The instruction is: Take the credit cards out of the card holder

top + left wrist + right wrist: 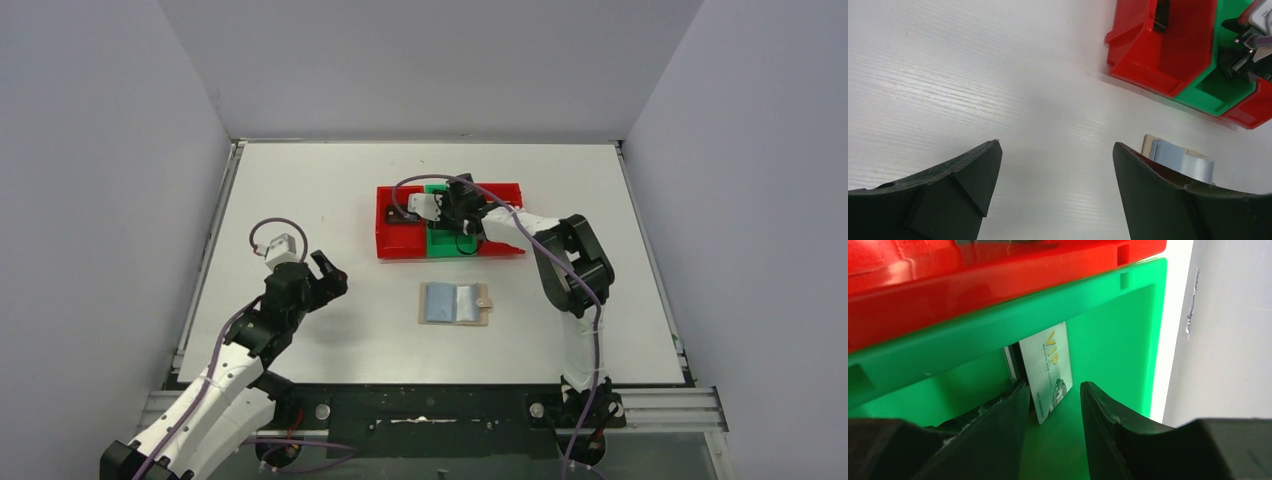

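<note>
Two grippers parted, right gripper (1054, 390) inside green bin (1118, 340), card (1046, 365) loose between its jaws, leaning on bin wall, left gripper (1056, 145) spread, left of bin, holder (455, 303) open, nearside of bin.

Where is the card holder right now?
In the top view the card holder lies open on the table, just on the near side of the green bin.

Bright, even light; the white table (998, 75) glares softly.
</note>
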